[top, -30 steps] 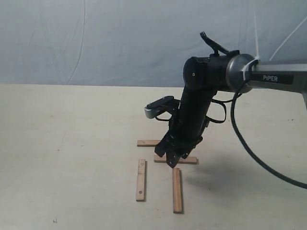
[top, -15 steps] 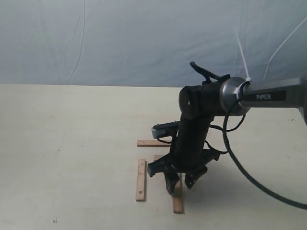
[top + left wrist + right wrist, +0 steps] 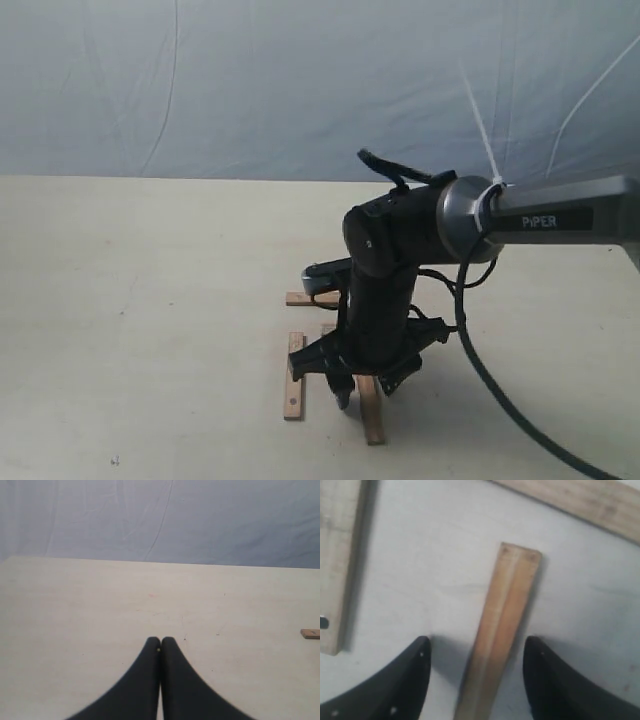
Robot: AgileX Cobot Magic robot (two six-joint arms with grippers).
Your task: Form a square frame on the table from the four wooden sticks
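My right gripper (image 3: 365, 385) hangs low over the table (image 3: 150, 300), open, its fingers on either side of a wooden stick (image 3: 372, 415) that points toward the front edge. In the right wrist view that stick (image 3: 505, 625) lies between the two fingertips (image 3: 420, 655), apart from both. A parallel stick with a dark dot (image 3: 293, 385) (image 3: 337, 565) lies to its left. A third stick (image 3: 305, 298) (image 3: 580, 500) lies crosswise behind them, partly hidden by the arm. The fourth stick is hidden behind the arm. My left gripper (image 3: 160, 641) is shut and empty over bare table.
The right arm (image 3: 400, 240) and its cable (image 3: 480, 370) reach in from the right edge. A wrinkled blue-grey backdrop (image 3: 250, 80) rises behind the table. One stick end (image 3: 310, 633) shows at the edge of the left wrist view.
The right arm has swung down and forward-left from the crosswise stick to the near right stick. Its fingers have opened and now straddle that stick.
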